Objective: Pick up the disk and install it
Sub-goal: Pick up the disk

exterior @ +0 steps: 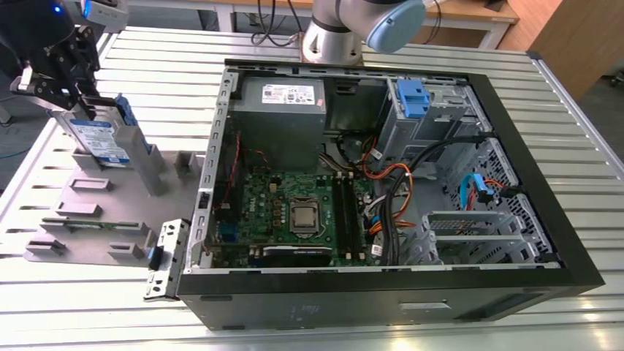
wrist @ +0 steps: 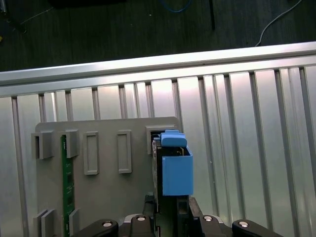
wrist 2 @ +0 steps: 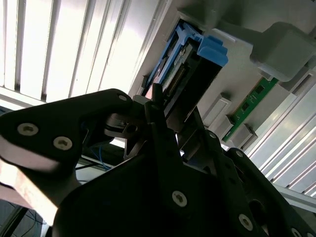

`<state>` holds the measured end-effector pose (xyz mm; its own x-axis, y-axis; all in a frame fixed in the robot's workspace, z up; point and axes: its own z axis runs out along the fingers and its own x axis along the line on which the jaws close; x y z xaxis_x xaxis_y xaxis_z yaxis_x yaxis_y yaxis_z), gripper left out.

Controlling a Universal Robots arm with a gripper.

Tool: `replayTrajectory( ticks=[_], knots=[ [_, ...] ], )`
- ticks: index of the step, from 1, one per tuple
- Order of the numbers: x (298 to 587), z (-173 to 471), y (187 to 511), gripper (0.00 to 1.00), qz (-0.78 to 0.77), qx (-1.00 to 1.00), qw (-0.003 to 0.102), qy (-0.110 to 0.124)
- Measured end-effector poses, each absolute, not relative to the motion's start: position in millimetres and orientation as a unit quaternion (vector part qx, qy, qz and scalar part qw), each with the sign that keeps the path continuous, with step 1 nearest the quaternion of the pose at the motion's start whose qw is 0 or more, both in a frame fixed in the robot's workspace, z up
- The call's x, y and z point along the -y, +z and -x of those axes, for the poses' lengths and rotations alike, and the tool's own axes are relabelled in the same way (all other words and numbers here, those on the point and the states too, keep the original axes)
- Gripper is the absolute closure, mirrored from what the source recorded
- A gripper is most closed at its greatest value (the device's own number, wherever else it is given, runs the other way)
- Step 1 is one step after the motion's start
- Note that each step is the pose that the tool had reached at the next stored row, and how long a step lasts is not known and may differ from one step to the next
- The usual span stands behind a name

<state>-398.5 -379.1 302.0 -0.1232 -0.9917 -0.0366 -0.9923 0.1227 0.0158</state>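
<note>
The gripper (exterior: 86, 108) is clenched on the upper end of the disk (exterior: 101, 139), which stands on edge in a slot of the grey fixture plate (exterior: 107, 212) at the exterior view's left. In the first wrist view the black fingers (wrist: 148, 201) sit tight against both faces of the disk, just beside its blue end tab (wrist: 176, 170). A green memory module (wrist: 66, 182) lies in another slot of the plate, well apart from the disk.

The plate rests on a table of ribbed aluminium slats (exterior: 78, 307). Beside it on the same table lies an open computer case (exterior: 390, 292) with its motherboard (exterior: 292, 212) exposed. The arm's base (exterior: 337, 33) rises behind the case. Past the table's edge are a dark floor (wrist: 123, 29) with loose cables (wrist: 276, 22) and a wooden cabinet (exterior: 575, 36)
</note>
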Motion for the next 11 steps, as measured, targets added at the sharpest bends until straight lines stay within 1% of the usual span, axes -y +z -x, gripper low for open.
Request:
replayTrajectory(
  ticks=[11],
  knots=[
    [379.1, 398.5, 302.0, 0.64, 0.673, -0.739, 0.008, 0.018]
  ],
)
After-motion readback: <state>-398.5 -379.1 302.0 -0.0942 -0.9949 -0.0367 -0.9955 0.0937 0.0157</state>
